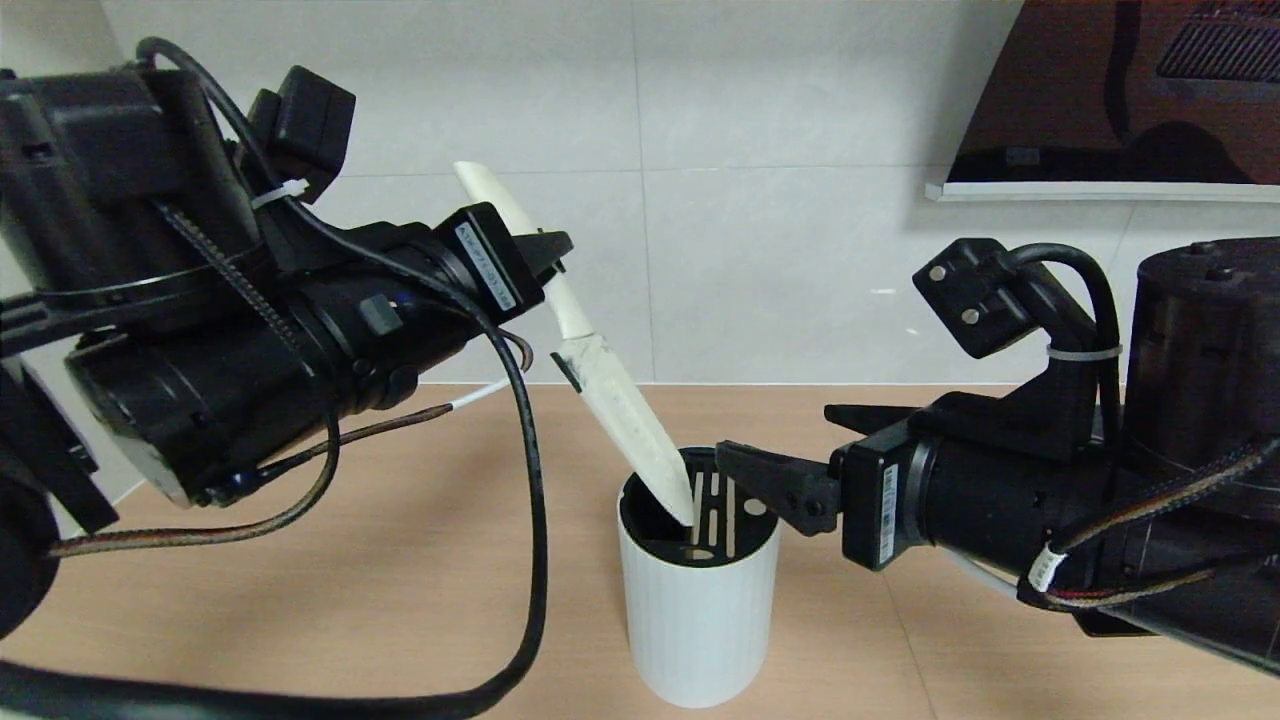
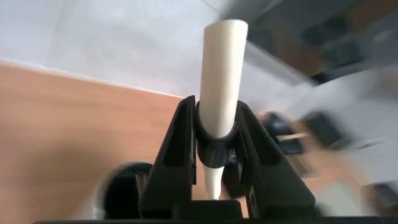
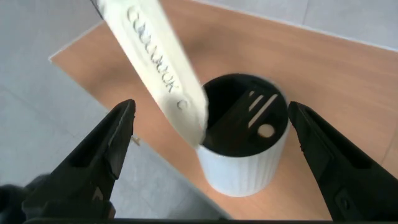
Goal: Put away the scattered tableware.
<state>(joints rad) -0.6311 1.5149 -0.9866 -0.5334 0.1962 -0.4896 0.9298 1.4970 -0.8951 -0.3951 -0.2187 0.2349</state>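
Note:
A white knife [image 1: 610,385] with a cream handle is tilted, its blade tip just above the black slotted top of a white ribbed holder [image 1: 700,610] standing on the wooden table. My left gripper [image 1: 540,262] is shut on the knife's handle [image 2: 221,93], up and to the left of the holder. The right gripper [image 1: 790,470] is open, its fingers level with the holder's rim on its right side. In the right wrist view the blade [image 3: 158,68] tip is in front of the holder's left rim, between the spread fingers [image 3: 106,155].
The wooden table [image 1: 400,560] runs to a white tiled wall [image 1: 760,200] behind. A dark range hood [image 1: 1120,100] hangs at the upper right. Bare table surface lies left and right of the holder.

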